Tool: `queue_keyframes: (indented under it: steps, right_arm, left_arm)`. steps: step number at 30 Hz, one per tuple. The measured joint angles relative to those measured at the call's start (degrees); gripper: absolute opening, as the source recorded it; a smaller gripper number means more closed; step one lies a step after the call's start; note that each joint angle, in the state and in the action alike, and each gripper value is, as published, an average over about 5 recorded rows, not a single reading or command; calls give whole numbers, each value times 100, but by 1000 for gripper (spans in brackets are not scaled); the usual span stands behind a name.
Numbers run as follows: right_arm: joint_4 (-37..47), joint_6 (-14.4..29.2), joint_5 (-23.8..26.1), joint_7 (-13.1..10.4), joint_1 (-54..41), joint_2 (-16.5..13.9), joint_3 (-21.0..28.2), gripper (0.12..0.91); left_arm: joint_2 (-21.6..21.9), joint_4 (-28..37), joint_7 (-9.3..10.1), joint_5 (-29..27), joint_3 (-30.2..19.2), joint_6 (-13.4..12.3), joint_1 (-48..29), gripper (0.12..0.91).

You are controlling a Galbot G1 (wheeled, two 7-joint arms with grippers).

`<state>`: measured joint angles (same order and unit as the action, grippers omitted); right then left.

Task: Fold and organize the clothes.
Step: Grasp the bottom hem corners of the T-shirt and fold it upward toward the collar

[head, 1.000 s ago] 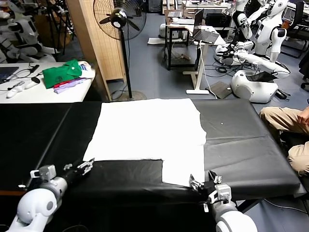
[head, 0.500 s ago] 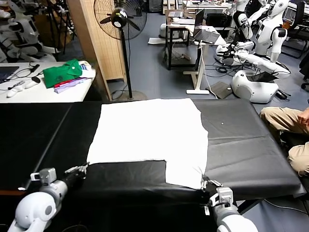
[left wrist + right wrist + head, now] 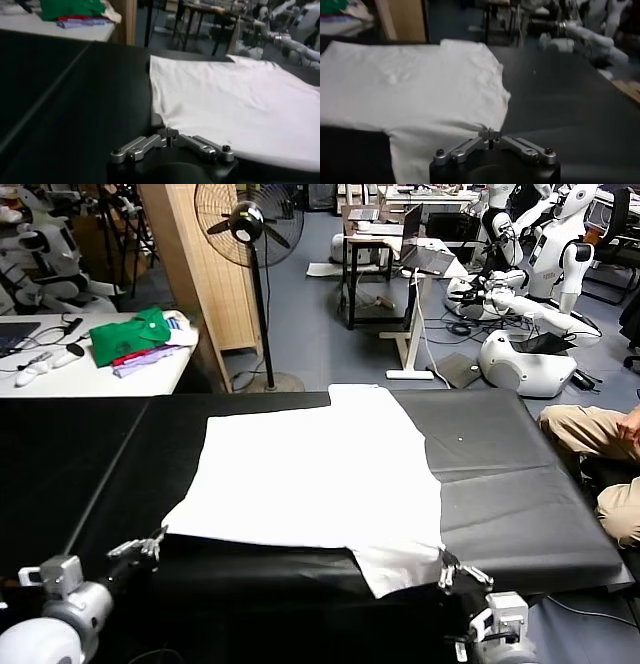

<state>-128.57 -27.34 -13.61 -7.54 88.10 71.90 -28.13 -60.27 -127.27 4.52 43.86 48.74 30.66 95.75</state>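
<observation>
The white T-shirt (image 3: 310, 469) lies on the black table (image 3: 520, 474) with its near edge lifted, plain side up, with no lettering showing. My left gripper (image 3: 150, 542) is shut on the shirt's near left corner, seen in the left wrist view (image 3: 167, 134) with the shirt (image 3: 235, 100) stretching away from it. My right gripper (image 3: 447, 567) is shut on the shirt's near right part beside a sleeve flap (image 3: 395, 566), near the table's front edge. In the right wrist view (image 3: 490, 134) its jaws are closed on a pinch of the shirt (image 3: 420, 85).
A white side table (image 3: 60, 379) at back left carries a green garment (image 3: 128, 334), a purple cloth (image 3: 145, 362) and cables. A standing fan (image 3: 248, 224) and a wooden panel (image 3: 195, 274) stand behind. A seated person's legs (image 3: 600, 434) are at the right.
Both grippers have risen, holding the shirt's near edge. The shirt has slid nearer on the table, and its near right flap now reaches the front edge.
</observation>
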Motion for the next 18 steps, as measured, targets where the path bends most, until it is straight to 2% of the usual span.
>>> queue_keyframes:
  steps: [7, 11, 18]
  right_arm:
    - [1294, 562, 126, 177, -1257, -349, 336, 120]
    - [2077, 837, 153, 321, -1887, -464, 597, 120]
    - [3063, 973, 253, 518, -2776, -508, 1047, 120]
  left_arm:
    - [-214, 395, -128, -766, -319, -350, -733, 127]
    - [-229, 788, -82, -1168, -552, -391, -1138, 127]
    - [-223, 1591, -28, -1848, -962, -489, -1809, 127]
